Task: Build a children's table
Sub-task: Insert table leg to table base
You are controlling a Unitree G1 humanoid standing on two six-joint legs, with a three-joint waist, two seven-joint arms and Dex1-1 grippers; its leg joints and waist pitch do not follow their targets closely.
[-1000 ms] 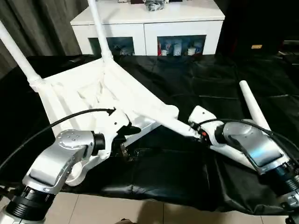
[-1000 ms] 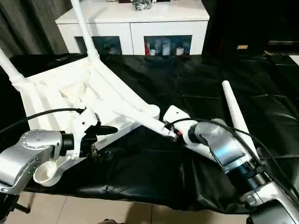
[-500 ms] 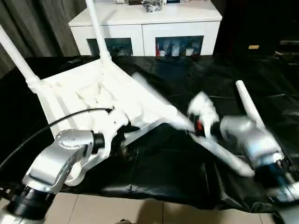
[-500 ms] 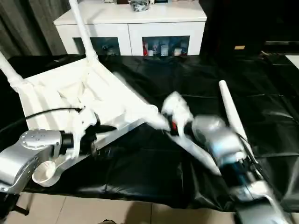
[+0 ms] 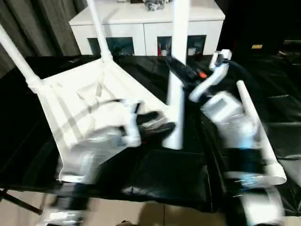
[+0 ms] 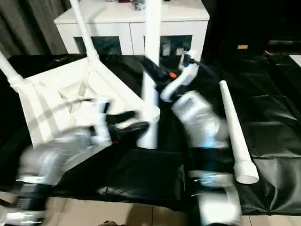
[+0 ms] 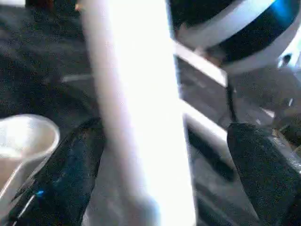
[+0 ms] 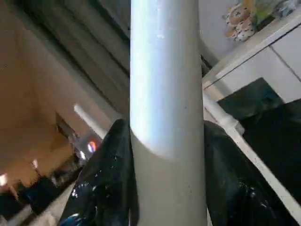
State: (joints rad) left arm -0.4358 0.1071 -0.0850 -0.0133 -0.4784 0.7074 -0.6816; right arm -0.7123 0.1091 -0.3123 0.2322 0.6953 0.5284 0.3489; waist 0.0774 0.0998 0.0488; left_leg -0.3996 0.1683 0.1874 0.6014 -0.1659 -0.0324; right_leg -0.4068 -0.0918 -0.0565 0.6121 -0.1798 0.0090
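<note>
The children's table lies as a white ribbed top (image 5: 84, 101), underside up and tilted, on the left of the black cloth, with two legs (image 5: 99, 28) screwed in and pointing up. My right gripper (image 5: 181, 70) is shut on a third white leg (image 5: 178, 42), which stands nearly upright with its wide end (image 5: 174, 141) low by the top's near corner. In the right wrist view the leg (image 8: 167, 94) sits between both black fingers (image 8: 106, 183). My left gripper (image 5: 157, 126) is open by the leg's lower part, with the leg (image 7: 136, 108) passing between its spread fingers (image 7: 66, 179).
Another loose white leg (image 5: 256, 129) lies on the black cloth (image 5: 160, 174) at the right, wide end toward the near edge. A white cabinet (image 5: 141, 19) with glass doors stands behind the work surface. Bare floor shows below the cloth's near edge.
My right arm has swung the held leg from lying low across the cloth to nearly upright. My left arm has moved right, bringing its open fingers around the leg's lower part.
</note>
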